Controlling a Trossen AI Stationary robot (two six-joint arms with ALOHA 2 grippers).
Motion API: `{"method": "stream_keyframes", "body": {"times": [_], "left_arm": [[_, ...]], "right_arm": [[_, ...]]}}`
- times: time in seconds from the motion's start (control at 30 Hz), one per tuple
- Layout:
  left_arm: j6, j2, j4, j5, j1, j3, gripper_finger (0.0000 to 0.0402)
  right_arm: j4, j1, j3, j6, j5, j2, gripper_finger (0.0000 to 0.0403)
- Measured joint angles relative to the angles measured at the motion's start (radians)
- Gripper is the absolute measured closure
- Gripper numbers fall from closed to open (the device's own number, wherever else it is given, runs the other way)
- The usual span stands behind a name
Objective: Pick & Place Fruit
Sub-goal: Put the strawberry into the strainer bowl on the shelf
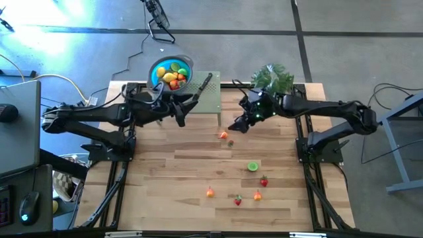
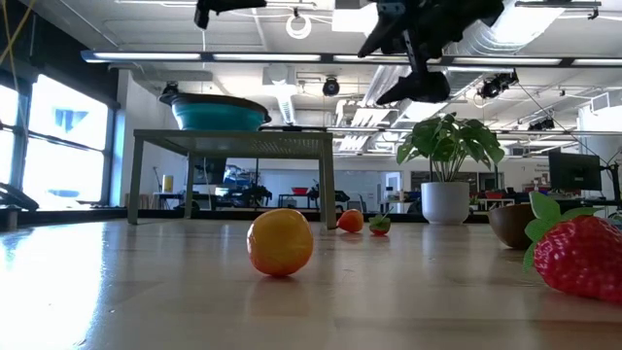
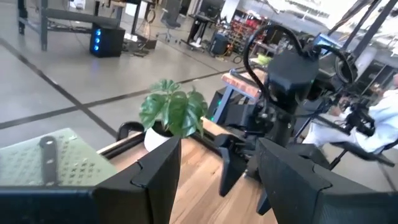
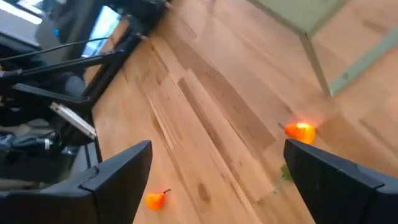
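Observation:
Several small toy fruit pieces lie on the wooden table: an orange piece (image 1: pixel 225 135) (image 4: pixel 300 131) with a green bit (image 1: pixel 230 141) beside it, a green half (image 1: pixel 252 166), a strawberry (image 1: pixel 264 181), and an orange one (image 1: pixel 210 192) near the front. More fruit fills the blue bowl (image 1: pixel 160 66) on the green stand (image 1: pixel 205 99). My left gripper (image 1: pixel 182 114) (image 3: pixel 217 180) hangs open and level at the stand's front edge. My right gripper (image 1: pixel 235 125) (image 4: pixel 221 180) is open, slanting down above the table just far-right of the orange piece. Neither holds anything.
A black-handled knife (image 1: pixel 203 84) lies on the stand beside the bowl. A leafy potted plant (image 1: pixel 272 78) stands at the table's far right, behind my right arm. In the low view an orange fruit (image 2: pixel 280 243) and a strawberry (image 2: pixel 583 255) sit close to the front edge.

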Motion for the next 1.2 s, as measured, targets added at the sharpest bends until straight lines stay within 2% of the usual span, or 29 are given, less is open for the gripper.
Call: {"method": "stream_keyframes", "body": {"times": [0.23, 0.43, 0.87, 1.07, 1.2], "left_arm": [[0.002, -0.107, -0.118, 0.004, 0.000, -0.001, 0.0199], [-0.003, -0.168, -0.199, 0.022, 0.000, 0.000, 0.0199], [-0.003, -0.181, -0.255, 0.056, 0.000, -0.001, 0.0199], [-0.003, -0.181, -0.268, 0.056, 0.000, -0.001, 0.0199], [-0.004, -0.181, -0.273, 0.056, 0.000, -0.001, 0.0199]], "right_arm": [[0.017, 0.067, 0.000, 0.162, 0.060, 0.111, 0.0046], [-0.003, 0.110, -0.002, 0.240, 0.057, 0.211, 0.0046], [-0.024, 0.170, -0.002, 0.320, 0.025, 0.366, 0.0047], [-0.051, 0.172, -0.002, 0.318, 0.037, 0.395, 0.0083], [-0.048, 0.171, -0.002, 0.315, 0.120, 0.395, 0.0119]]}}
